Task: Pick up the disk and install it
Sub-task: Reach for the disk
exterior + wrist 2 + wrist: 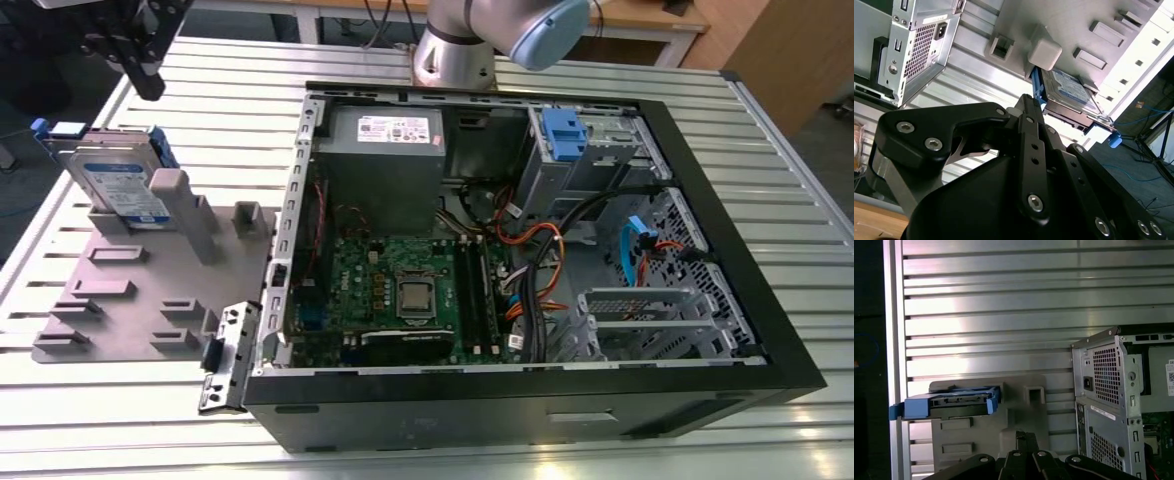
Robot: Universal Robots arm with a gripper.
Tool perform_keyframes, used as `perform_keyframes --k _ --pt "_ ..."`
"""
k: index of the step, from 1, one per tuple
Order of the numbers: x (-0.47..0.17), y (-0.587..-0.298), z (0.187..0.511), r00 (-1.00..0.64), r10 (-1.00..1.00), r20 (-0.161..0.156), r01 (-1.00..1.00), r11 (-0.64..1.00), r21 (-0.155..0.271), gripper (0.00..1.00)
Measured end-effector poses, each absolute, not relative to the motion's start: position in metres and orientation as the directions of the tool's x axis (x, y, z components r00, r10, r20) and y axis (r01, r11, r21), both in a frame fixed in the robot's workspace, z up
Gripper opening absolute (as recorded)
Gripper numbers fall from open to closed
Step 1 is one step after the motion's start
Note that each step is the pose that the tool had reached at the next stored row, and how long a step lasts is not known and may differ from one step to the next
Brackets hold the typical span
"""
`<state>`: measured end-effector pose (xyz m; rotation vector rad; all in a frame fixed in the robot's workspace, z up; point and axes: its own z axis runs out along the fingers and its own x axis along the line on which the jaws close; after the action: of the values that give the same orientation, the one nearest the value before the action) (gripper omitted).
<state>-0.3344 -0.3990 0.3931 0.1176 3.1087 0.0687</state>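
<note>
Both fingers [1021, 442] of the gripper [147, 88] are resting pressed together, gripping nothing and hovering clear of the disk [118, 185]. The disk is sitting on edge in a grey fixture [120, 300] at the exterior view's left, just beside the open case [534, 250]. The exterior view is showing the arm's base [454, 55] on the far side of the case; both wrist views are showing the case's rear grille [1106, 375] instead
</note>
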Motion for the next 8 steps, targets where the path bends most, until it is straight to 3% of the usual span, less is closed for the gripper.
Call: perform_keyframes --k 8 --pt "-0.3442 -0.3989 0.3932 -0.997 0.076 -0.028 0.075 0.996 0.045 0.11"
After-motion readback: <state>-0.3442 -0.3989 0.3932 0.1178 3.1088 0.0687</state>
